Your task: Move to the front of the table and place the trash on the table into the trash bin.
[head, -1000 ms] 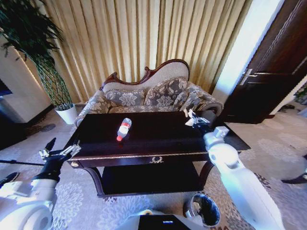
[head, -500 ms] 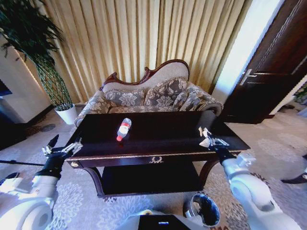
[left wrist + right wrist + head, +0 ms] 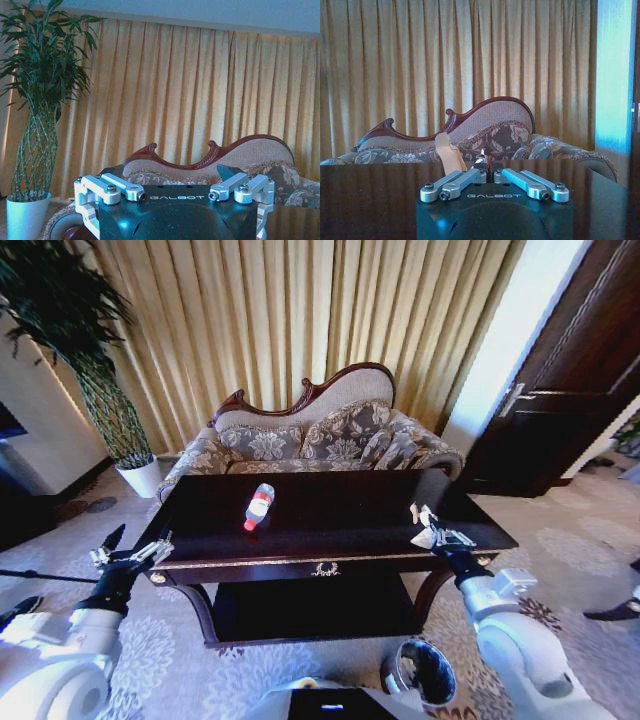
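Trash in hand: a pale tan, crumpled scrap is pinched at the tip of the right gripper, above the right front corner of the large dark glossy mahogany table with gold trim. In the right wrist view the same scrap stands up between the gripper's linkages, which are drawn together on it.
Trash on the table: a clear plastic bottle with red label and red cap lies on its side, left of centre, well apart from both grippers.
Destination: the small round grey-silver trash bin with black liner stands on the patterned carpet below and in front of that corner, just beside the right arm.
Step in hand: judged to be carrying the scrap from table to bin.
Doing it well: keep the pinch firm, since a scrap this light will likely slip or flutter; clear the gilt table edge, bring the tip over the middle of the bin mouth and low before letting go.
Risk: releasing high or near the rim, so the scrap lands on the carpet.
Left gripper: idle off the table's left front corner, fingers spread apart and holding nothing.
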